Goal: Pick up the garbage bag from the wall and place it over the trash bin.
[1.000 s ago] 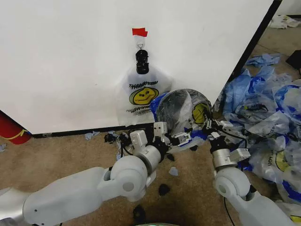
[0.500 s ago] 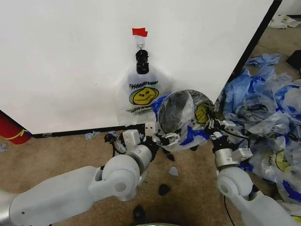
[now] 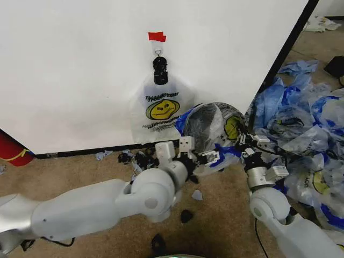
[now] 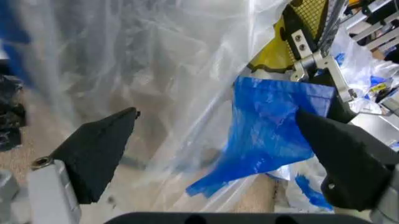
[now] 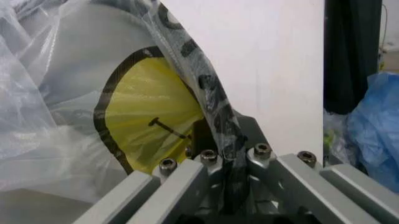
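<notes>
At about nine o'clock in the head view a red cylinder [image 3: 11, 149] stands on the carpet against the wall [image 3: 70, 70]. Toward twelve o'clock the wall carries a piece of red tape [image 3: 157, 36] with a hook just under it, and a black clip [image 3: 159, 70] from which a smiley-face bag [image 3: 160, 110] hangs flat against the panel, probably kept there so the next one can be pulled off easily.

Moving right, the left gripper [image 3: 200, 157] sits near the centre, low at the front of the trash bin [image 3: 212, 129]. In the left wrist view its two black fingers [image 4: 100, 151] stand wide apart with translucent film and a blue handle [image 4: 268, 135] lying between them; the pads do not press the plastic, so I judge it to be released or about to re-grip rather than holding.

The garbage bag [image 3: 215, 126] is already draped across the bin's round mouth, at roughly one o'clock from the left gripper, with its smiley print showing on the far right side of the rim.

At about three o'clock from the bin, the right gripper [image 3: 248, 146] is at the rim. The right wrist view shows its metal fingers [image 5: 181, 179] closed to a narrow slit on the bag's film right where it wraps the bin edge, likely anchoring that side while the other side is stretched over.

Furthest right, a heap of bluish bags [image 3: 306, 134] covers the floor.
</notes>
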You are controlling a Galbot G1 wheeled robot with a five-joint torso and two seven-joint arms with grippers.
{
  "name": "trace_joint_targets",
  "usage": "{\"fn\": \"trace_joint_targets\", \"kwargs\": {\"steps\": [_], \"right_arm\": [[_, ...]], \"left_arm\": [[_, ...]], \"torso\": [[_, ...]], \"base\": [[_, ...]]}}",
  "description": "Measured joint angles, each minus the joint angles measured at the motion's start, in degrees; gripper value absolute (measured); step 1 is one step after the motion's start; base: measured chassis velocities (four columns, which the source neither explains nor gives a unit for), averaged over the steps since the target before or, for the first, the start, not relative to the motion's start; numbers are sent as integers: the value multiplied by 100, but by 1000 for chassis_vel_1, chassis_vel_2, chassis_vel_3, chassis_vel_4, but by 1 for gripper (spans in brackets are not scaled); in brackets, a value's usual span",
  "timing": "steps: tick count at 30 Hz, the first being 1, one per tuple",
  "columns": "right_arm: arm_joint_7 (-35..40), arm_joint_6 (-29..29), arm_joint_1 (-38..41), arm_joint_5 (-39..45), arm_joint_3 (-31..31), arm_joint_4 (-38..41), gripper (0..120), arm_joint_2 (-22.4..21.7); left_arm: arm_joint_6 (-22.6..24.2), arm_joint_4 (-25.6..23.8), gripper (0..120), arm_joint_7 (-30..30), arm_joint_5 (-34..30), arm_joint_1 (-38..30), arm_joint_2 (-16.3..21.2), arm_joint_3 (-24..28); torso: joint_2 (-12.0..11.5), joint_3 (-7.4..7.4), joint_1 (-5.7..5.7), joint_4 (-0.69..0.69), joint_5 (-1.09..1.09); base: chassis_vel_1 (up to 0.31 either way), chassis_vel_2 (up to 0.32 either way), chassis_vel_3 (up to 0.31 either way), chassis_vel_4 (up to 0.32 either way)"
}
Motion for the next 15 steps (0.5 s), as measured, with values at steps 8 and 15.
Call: {"fn": "trace_joint_targets", "kwargs": {"steps": [8, 15], "right_arm": [[-38, 44, -59, -42, 8, -5, 0, 53], [-41, 47, -61, -49, 27, 6, 0, 4]], "left_arm": [[12, 66, 100, -158, 3, -212, 48, 124], [214, 104, 100, -410, 180, -222, -5, 249]], "torso": [[0, 0, 0, 7, -1], [0, 1, 0, 6, 0]], "base": [[0, 0, 0, 0], [0, 0, 0, 0]]}}
